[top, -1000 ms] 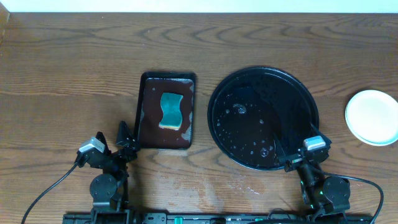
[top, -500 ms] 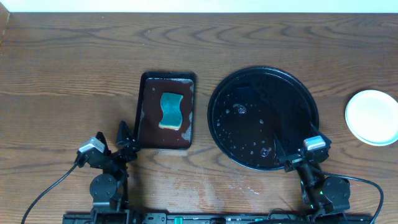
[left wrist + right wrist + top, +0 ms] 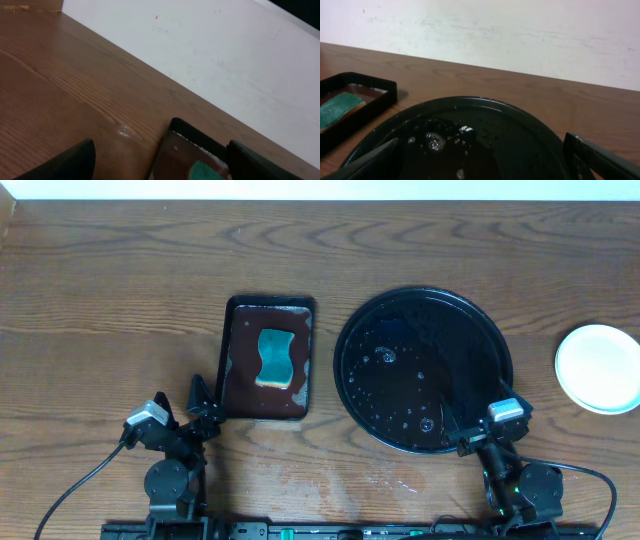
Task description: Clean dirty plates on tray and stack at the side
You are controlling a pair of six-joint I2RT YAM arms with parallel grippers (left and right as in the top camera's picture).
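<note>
Left pincer [image 3: 160,167] spread wide, holding nothing, by the near-left corner of the rectangular tray [image 3: 240,380] carrying a teal sponge [image 3: 272,358]. Right pincer [image 3: 482,167] also wide and unloaded, at the near rim of the wet round black tray [image 3: 400,320]. Plates [image 3: 598,368] on the bench [image 3: 120,300] far right, well apart from it; count unclear.

A teal sponge [image 3: 273,359] lies near the middle of a wet, dark-brown rectangular tray [image 3: 237,372].
</note>
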